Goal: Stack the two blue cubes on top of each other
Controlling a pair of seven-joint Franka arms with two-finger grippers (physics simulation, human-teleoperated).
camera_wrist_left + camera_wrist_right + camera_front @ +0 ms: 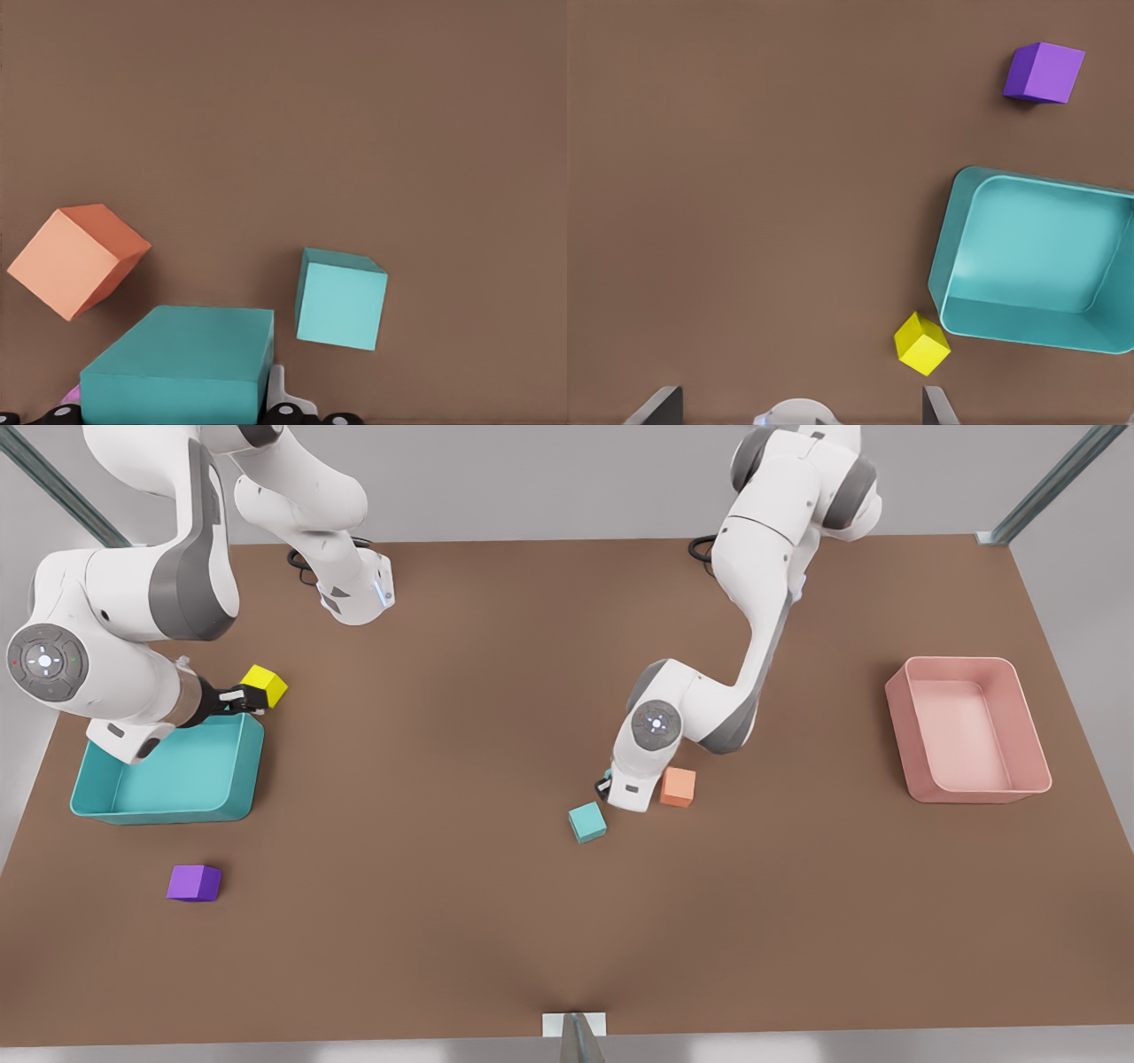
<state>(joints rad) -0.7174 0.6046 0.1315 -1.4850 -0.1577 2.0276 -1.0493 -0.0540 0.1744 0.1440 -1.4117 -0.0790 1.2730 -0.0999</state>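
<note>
Left wrist view: left gripper (177,416) pinching teal cube (182,363), carried toward second cube (340,298) for stacking. Right gripper (799,409) spread, waiting above table.

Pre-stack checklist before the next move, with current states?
1. Left gripper shut on held cube: ok.
2. Second blue cube free on the table, top bare: ok.
3. Held cube above second blue cube: not ok, it is beside it.
4. Held cube lifted high enough: cannot tell.
5. Orange cube apart from second blue cube: ok.
6. Right gripper out of the way: ok, waits open by the yellow cube.
</note>
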